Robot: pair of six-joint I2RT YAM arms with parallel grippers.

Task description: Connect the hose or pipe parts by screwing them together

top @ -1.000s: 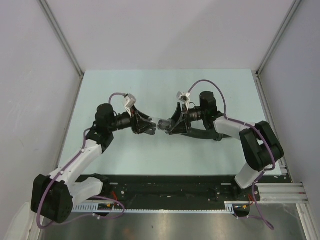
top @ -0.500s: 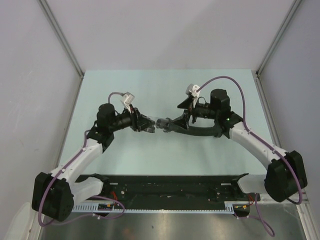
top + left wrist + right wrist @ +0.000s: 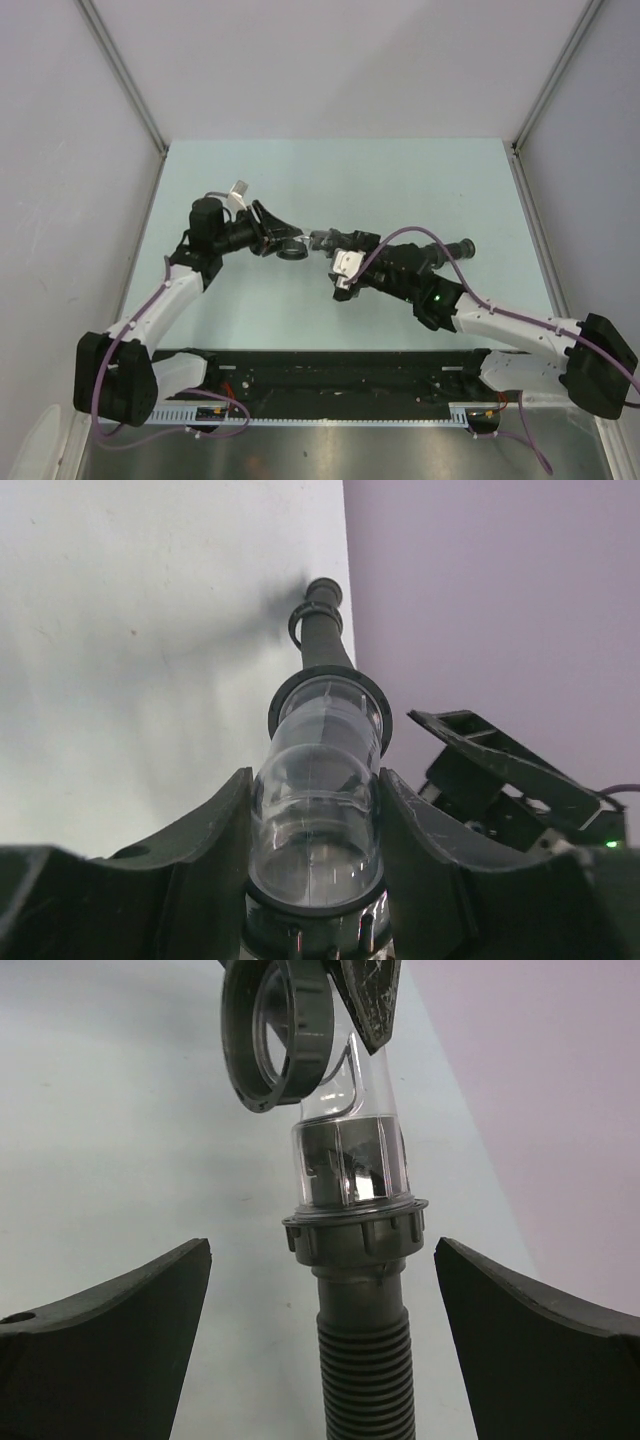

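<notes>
Your left jaws clamp the clear fitting (image 3: 318,780) — your right jaws stand wide either side of the black hose (image 3: 365,1360), not touching.

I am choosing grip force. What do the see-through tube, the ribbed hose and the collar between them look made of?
See-through tube: probably clear hard plastic, glossy; its inside shows through the wall. Ribbed hose: dark grey flexible plastic or rubber, matte, closely corrugated. Collar: seemingly moulded dark grey plastic, matte, with grip ridges round its rim.
</notes>
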